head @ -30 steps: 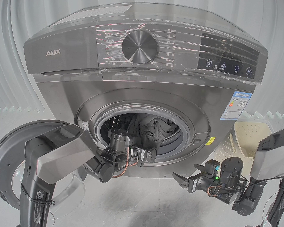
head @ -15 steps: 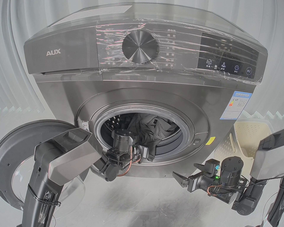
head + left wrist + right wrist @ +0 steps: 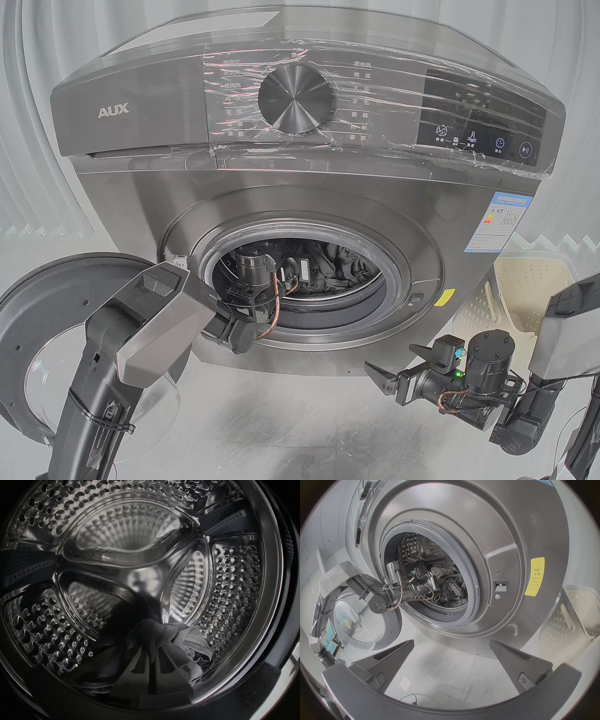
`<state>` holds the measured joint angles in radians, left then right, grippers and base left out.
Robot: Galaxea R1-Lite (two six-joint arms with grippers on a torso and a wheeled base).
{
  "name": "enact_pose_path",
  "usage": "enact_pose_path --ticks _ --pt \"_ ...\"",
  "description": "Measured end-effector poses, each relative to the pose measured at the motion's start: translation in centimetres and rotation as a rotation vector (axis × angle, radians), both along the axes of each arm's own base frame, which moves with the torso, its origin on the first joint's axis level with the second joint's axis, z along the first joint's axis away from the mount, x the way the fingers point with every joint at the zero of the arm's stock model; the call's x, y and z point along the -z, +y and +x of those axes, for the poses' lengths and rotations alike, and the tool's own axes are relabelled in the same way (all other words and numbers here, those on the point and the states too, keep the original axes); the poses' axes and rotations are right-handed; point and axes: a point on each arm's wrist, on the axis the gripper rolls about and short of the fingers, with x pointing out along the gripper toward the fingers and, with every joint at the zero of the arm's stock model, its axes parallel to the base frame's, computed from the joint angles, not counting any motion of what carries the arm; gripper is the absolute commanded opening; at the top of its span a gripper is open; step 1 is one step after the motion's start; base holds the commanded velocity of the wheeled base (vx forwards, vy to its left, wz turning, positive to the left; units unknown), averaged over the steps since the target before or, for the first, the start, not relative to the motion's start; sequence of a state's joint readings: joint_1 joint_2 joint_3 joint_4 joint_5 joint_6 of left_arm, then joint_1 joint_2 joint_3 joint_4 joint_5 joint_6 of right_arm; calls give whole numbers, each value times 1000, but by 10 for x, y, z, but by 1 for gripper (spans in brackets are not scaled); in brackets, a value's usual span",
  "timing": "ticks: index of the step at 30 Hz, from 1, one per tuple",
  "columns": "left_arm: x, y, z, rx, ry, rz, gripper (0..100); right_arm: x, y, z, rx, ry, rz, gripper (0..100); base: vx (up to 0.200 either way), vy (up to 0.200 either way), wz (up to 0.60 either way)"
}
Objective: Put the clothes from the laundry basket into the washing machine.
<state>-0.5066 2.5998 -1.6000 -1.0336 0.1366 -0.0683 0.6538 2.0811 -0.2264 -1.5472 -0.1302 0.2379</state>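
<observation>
Clothes [image 3: 175, 636]: dark bundle, already inside the drum [image 3: 131, 533] of the washing machine [image 3: 350, 187], just past the round door opening and toward its right side in the head view.

Nearest: right end effector [image 3: 450, 642], low over the grey floor [image 3: 300, 431] in front of the machine's lower right corner. Fingers are wide apart w/ nothing between them, pointing toward the robot's left. It is well apart from the clothes.

Next, the left arm goes up & fwd through the opening. Left end effector [image 3: 152, 651] is inside the drum. In the left wrist view its fingers are together, clamped on a bunched fold of the dark fabric, w/ the rest of the garment spilling around the tips.

Door [image 3: 37, 300] hangs fully open on the robot's left, glass bowl facing out, beside the left arm.

Laundry basket [image 3: 531, 281]: cream, perforated walls, on the floor just beside the machine on the robot's right, behind the right arm. Can't tell what's in it.

Drum interior: shiny steel, dimpled & perforated, w/ dark ribbed paddles [image 3: 228, 517] on the wall.

Farther up the machine front: yellow sticker [image 3: 444, 297] right of the opening, then the top panel w/ a big round dial [image 3: 295, 99] mid-panel and touch buttons on the right, all under clear plastic film.
</observation>
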Motion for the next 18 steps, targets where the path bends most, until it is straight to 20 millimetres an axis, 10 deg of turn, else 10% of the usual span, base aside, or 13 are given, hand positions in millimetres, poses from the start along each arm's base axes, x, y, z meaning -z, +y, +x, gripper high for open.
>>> enact_pose_path --ticks 1,2,18 --pt "0 1 1 -3 -1 -1 0 0 0 0 0 -1 0 100 0 0 0" --pt "1 1 2 -5 -1 -1 100 0 0 0 0 -1 0 100 0 0 0" --pt "26 2 -23 65 113 72 100 0 0 0 1 -1 0 100 0 0 0"
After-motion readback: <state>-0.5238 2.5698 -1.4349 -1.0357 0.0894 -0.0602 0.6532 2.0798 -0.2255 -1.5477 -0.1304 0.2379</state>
